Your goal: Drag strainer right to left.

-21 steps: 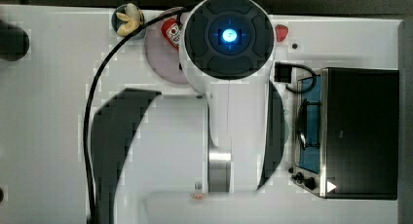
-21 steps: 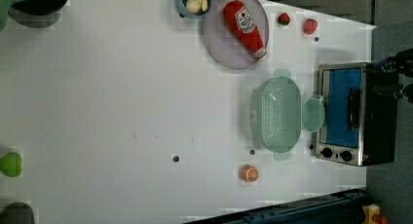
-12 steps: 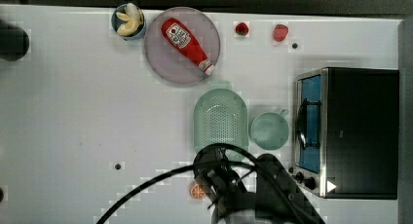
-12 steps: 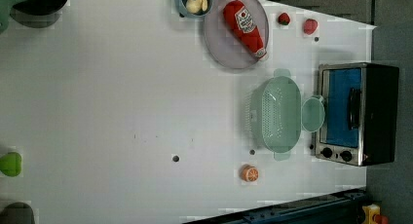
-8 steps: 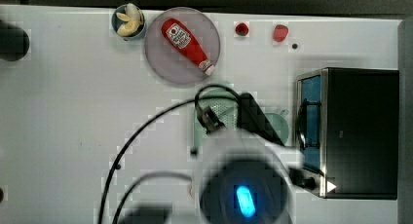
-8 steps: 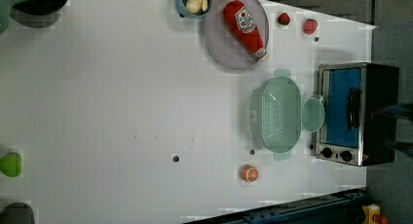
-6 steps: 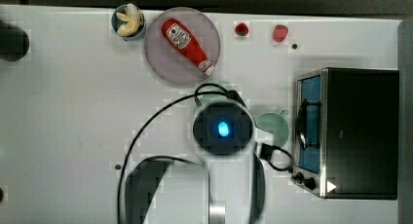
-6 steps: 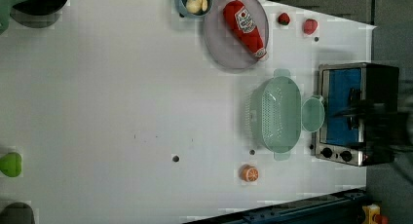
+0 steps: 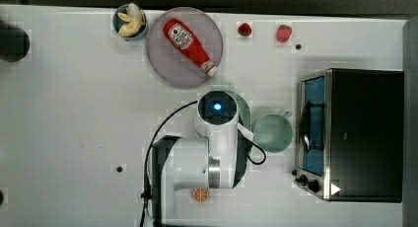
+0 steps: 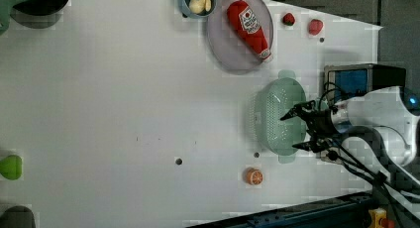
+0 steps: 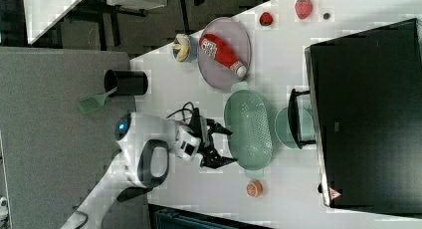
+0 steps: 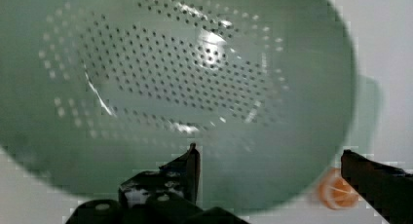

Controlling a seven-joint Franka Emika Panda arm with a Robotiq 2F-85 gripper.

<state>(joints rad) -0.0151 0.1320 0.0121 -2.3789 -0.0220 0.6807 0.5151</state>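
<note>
Strainer (image 10: 278,115): sits on the table (image 10: 124,89), between the plate (image 10: 233,49) and the orange slice (image 10: 254,176).
Gripper (image 10: 300,131): wide open, holding nothing, above the strainer's rim, probably to catch it.

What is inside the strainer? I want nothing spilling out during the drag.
The strainer looks empty: the wrist view shows only its perforated floor. The open tool hangs above its bowl and hides part of it in the left view.
</note>
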